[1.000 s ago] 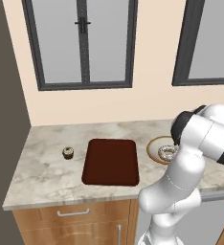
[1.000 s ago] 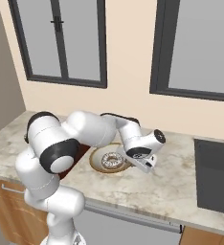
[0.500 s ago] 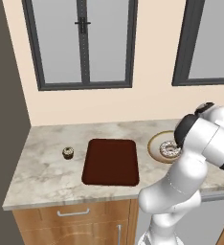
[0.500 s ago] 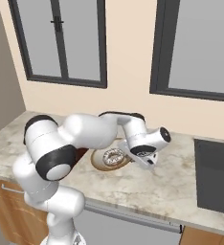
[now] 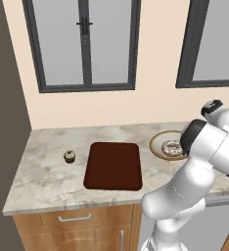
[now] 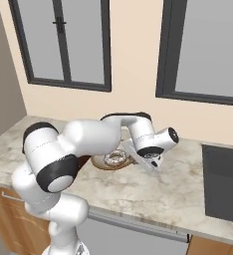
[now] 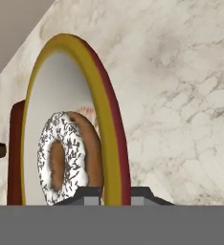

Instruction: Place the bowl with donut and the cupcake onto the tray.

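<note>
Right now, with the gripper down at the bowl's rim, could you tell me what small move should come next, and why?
Probably a short carry left, over the tray. The gripper looks shut on the rim of the bowl, one fingertip each side, with the donut resting inside. The bowl is already off the counter, right of the tray. Keeping it level should bring it over the tray without tipping the donut out.

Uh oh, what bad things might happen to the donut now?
1. The gripper pinches only the bowl's thin rim, so the bowl may tip or slip when carried.
2. The donut lies loose inside and might slide out if the bowl tilts.
3. The tray sits close by, but even a short carry can be wobbly.
</note>
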